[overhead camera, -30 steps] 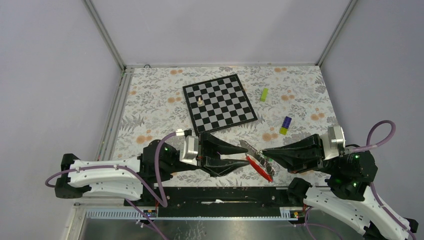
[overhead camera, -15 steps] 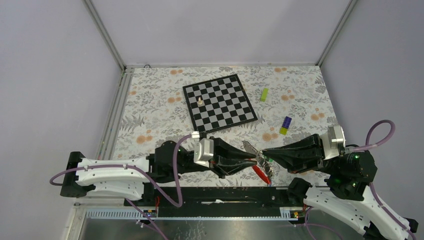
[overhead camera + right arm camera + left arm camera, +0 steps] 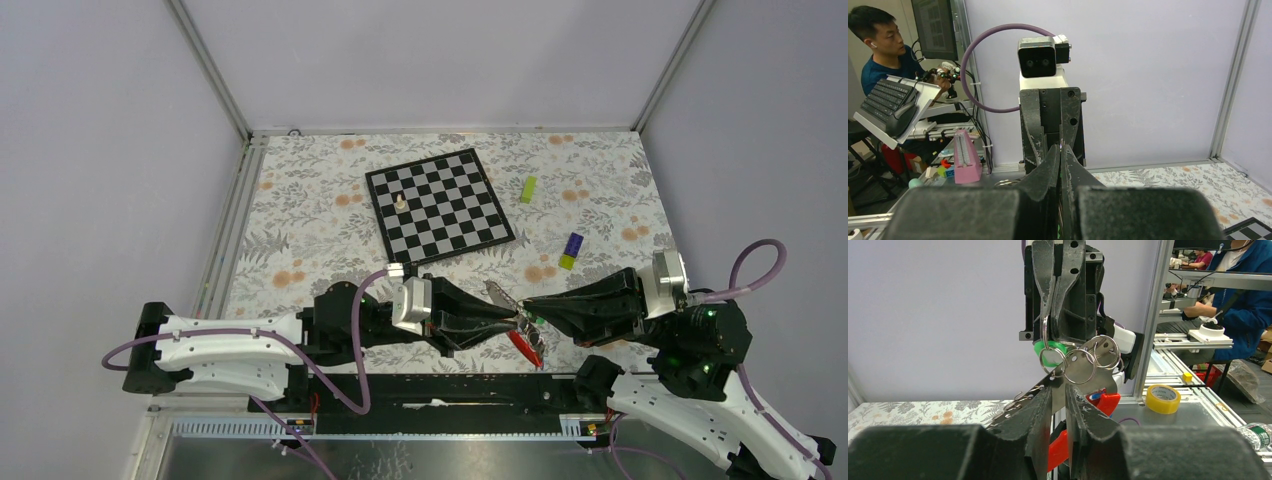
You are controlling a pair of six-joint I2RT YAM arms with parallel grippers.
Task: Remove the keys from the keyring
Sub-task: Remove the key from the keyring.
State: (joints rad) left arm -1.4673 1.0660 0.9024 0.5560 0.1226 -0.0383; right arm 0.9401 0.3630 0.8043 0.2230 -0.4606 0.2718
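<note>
Both arms meet nose to nose over the near edge of the table (image 3: 300,220), with the whole bunch hanging in the air between them. The right gripper (image 3: 528,304) has its jaws pressed tight together, and in the left wrist view it pinches the keyring (image 3: 1044,335), a thin silvery loop dangling straight out of its fingertips. Below that loop hang the keys (image 3: 1075,371), tangled with a few more small rings, and a green-headed key (image 3: 1050,354) sits just behind the loop. The left gripper (image 3: 510,320) comes in from the opposite side with its jaws drawn down to a narrow slot. A flat silvery metal plate runs across just beyond that slot, not between the fingers (image 3: 1040,410). The red strap (image 3: 1104,403) droops beneath the bunch, angling down toward the table's front edge. Farther back lies the chessboard (image 3: 440,205), with a pale chess piece (image 3: 401,201) standing on it. The lime-green block (image 3: 528,189) and the purple-and-yellow block (image 3: 571,250) lie off to its right, well apart from the grippers.
</note>
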